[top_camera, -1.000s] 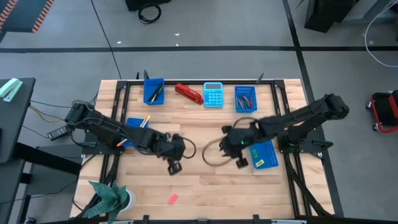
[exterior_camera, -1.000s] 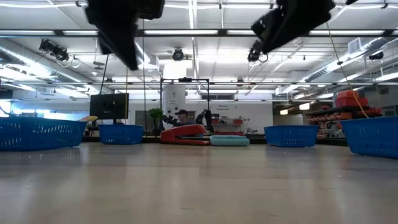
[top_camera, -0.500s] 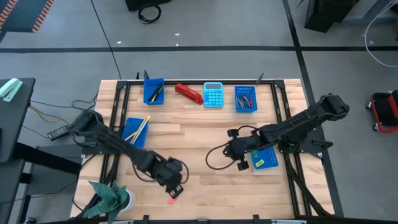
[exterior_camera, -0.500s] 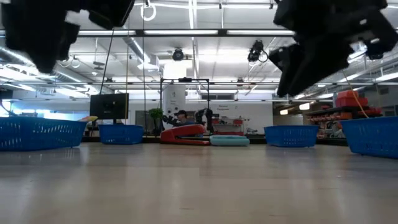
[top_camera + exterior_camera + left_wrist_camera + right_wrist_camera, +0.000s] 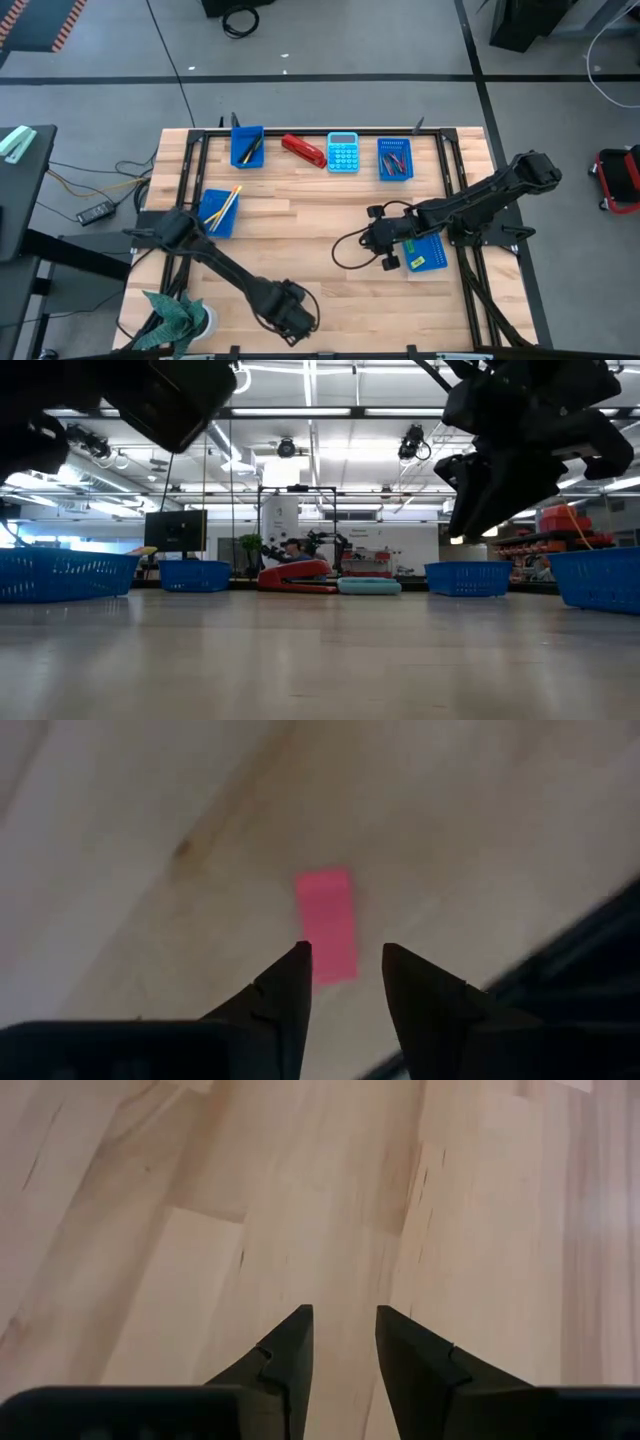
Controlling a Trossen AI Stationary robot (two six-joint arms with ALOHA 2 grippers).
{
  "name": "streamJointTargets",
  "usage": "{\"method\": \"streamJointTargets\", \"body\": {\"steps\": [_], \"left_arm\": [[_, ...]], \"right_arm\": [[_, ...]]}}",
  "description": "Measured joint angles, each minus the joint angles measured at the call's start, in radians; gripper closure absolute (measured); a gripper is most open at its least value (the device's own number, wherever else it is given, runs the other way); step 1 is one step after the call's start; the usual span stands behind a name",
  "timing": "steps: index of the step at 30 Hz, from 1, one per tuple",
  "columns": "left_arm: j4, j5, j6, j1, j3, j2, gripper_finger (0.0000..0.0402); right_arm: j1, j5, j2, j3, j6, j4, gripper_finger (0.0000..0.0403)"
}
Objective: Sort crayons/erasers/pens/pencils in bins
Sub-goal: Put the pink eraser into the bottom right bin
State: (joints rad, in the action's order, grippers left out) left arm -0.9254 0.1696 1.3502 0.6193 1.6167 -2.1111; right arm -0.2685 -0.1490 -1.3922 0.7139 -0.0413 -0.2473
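Left wrist view gave me the relation I needed: the pink eraser (image 5: 328,924) lay flat on the counter (image 5: 480,810) just ahead of my left end effector (image 5: 345,982), its near end slipping into the gap between the two dark fingers (image 5: 285,995), which stood apart with nothing between them. The eraser's long axis ran nearly along my line of approach, tilted only a little, so I judged the jaws would close across its short width. From the high view, the left end effector (image 5: 290,318) sat at the counter's near edge, far from the blue bin (image 5: 422,252) that lay beside the right arm; the eraser itself was hidden under the arm in that picture. My right end effector (image 5: 383,240) hung just beside that bin, on the side toward the middle of the counter, fingers parted and empty over bare wood. The left arm was plainly the nearer one. I reckoned the coming move needed only a short drop and a squeeze, then a carry over to that bin.
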Motion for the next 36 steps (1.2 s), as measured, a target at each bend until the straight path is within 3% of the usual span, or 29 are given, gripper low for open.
{"method": "streamJointTargets", "body": {"steps": [14,21,27,36], "left_arm": [[-0.017,-0.035,-0.007,0.020,0.012,-0.065,0.0235],[-0.012,-0.039,-0.030,0.023,0.017,-0.094,0.0242],[-0.032,-0.054,-0.047,0.020,0.020,-0.095,0.0262],[-0.043,-0.079,-0.112,0.014,0.022,-0.090,0.0340]], "right_arm": [[0.000,0.019,0.000,0.000,0.011,0.007,0.0286],[0.000,0.035,0.000,0.000,0.028,0.005,0.0286],[0.000,0.035,0.000,0.000,0.029,0.001,0.0286],[-0.003,0.035,0.000,0.004,0.023,-0.024,0.0286]]}}
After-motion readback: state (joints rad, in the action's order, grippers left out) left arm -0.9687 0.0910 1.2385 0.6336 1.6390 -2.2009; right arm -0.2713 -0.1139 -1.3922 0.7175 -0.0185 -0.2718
